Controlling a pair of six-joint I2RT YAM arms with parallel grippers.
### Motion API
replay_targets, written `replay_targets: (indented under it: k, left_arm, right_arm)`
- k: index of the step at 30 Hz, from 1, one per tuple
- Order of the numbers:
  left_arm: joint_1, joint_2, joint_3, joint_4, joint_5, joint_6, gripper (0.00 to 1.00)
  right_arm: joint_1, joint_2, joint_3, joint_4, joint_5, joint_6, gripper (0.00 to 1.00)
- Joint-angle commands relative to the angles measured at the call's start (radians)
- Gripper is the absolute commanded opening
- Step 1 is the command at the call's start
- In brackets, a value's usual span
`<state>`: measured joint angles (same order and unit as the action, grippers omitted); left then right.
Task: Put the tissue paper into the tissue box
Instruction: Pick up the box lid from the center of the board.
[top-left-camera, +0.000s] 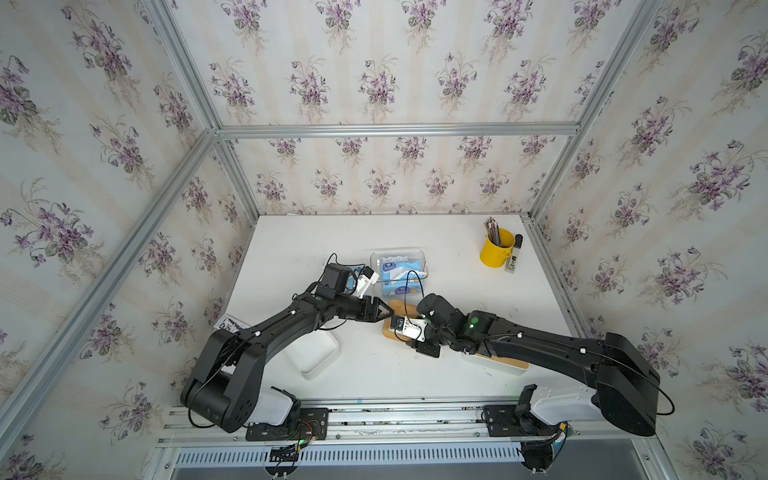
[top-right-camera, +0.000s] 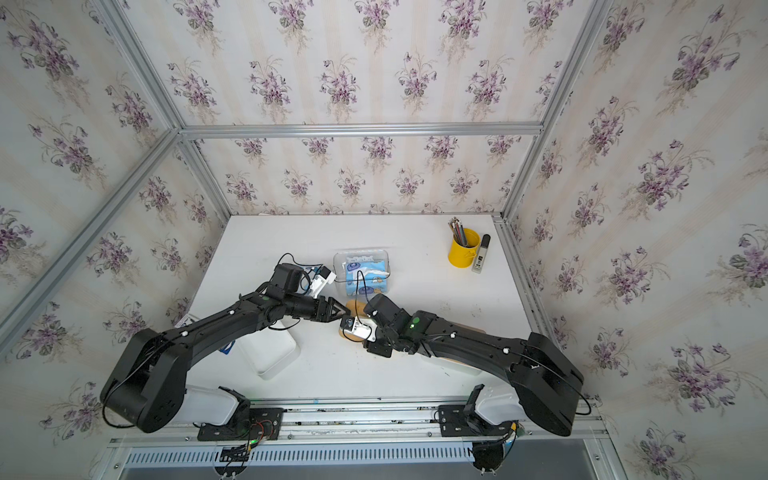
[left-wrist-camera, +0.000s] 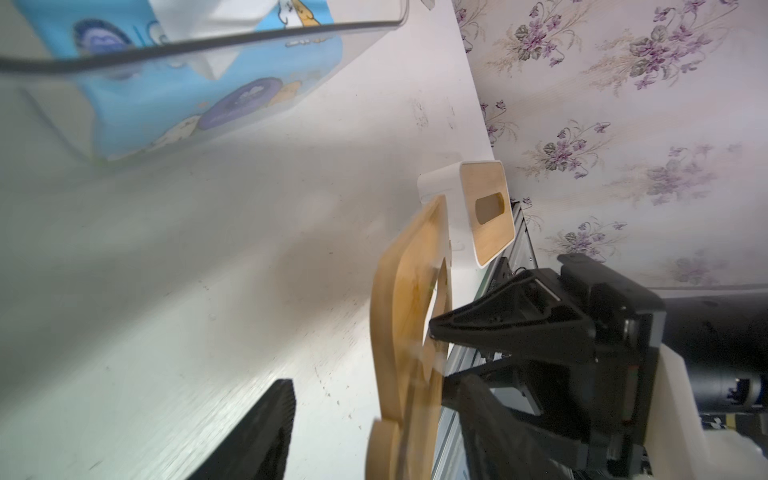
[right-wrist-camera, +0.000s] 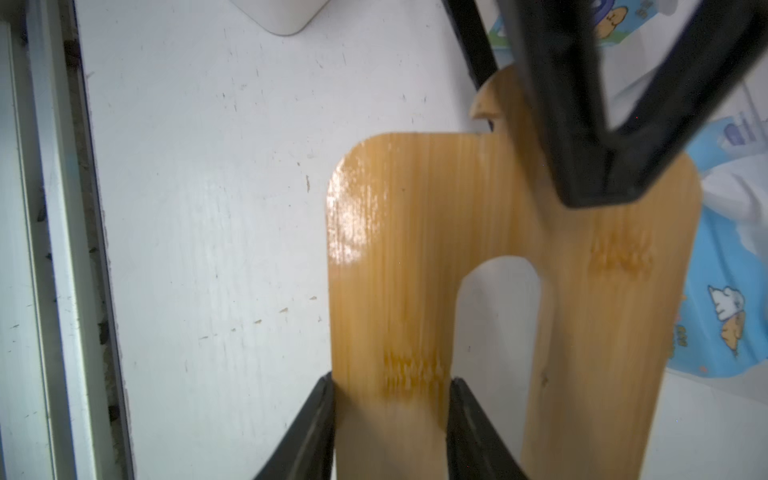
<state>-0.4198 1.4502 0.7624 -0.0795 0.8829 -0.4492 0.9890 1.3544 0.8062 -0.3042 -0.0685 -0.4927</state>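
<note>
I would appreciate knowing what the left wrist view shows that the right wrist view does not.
Only the left wrist view shows the closed white box with its slotted wooden top, and the wallpaper. Only the right wrist view shows a corner of the white container. Both show the wooden lid clamped in the right arm's fingers, and the blue tissue pack.

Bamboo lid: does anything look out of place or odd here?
Yes. The bamboo lid sits on no box: the right hand clamps the strip beside its slot, holding it tilted above the table, while the tissue pack lies in the uncovered clear box. No spill or damage shows.
</note>
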Motion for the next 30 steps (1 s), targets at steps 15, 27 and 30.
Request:
replay_targets:
  k: [15,27,30]
  left_arm:
    - [-0.020,0.079,0.014,0.157,0.202,-0.115,0.08]
    - [0.009,0.005,0.058,0.152,0.161,-0.195,0.00]
    - [0.031,-0.021,0.093,0.124,0.132,-0.214,0.00]
  right_arm:
    - [0.007,0.012,-0.010,0.067,0.096,-0.019,0.12]
    - [0.005,-0.075,0.050,-0.006,0.133,0.168,0.96]
    - [-0.010,-0.178,0.070,-0.006,0.069,0.220,1.00]
